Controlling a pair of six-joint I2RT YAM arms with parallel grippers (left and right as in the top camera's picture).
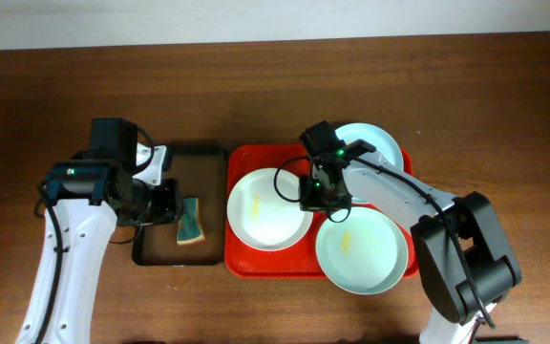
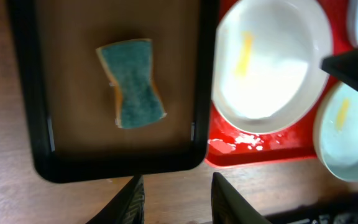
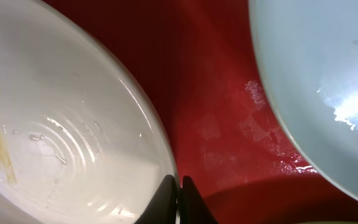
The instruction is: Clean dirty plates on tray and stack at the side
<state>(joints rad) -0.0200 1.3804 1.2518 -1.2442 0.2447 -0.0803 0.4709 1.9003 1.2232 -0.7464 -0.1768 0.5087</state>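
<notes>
Three plates lie on the red tray (image 1: 246, 260). A white plate (image 1: 265, 210) with a yellow smear is at the left. A pale green plate (image 1: 361, 250), also smeared, is at the front right, and a third plate (image 1: 375, 141) is at the back. My right gripper (image 1: 311, 196) is shut on the white plate's right rim. In the right wrist view its fingers (image 3: 179, 196) pinch that rim, between the white plate (image 3: 61, 124) and the red tray (image 3: 210, 93). My left gripper (image 2: 176, 202) is open over the black tray, holding nothing.
A black tray (image 1: 151, 250) lies left of the red tray and holds a green-and-yellow sponge (image 1: 192, 221). In the left wrist view the sponge (image 2: 132, 81) is ahead of the fingers. Brown wooden table surrounds both trays. A white wall edge runs along the back.
</notes>
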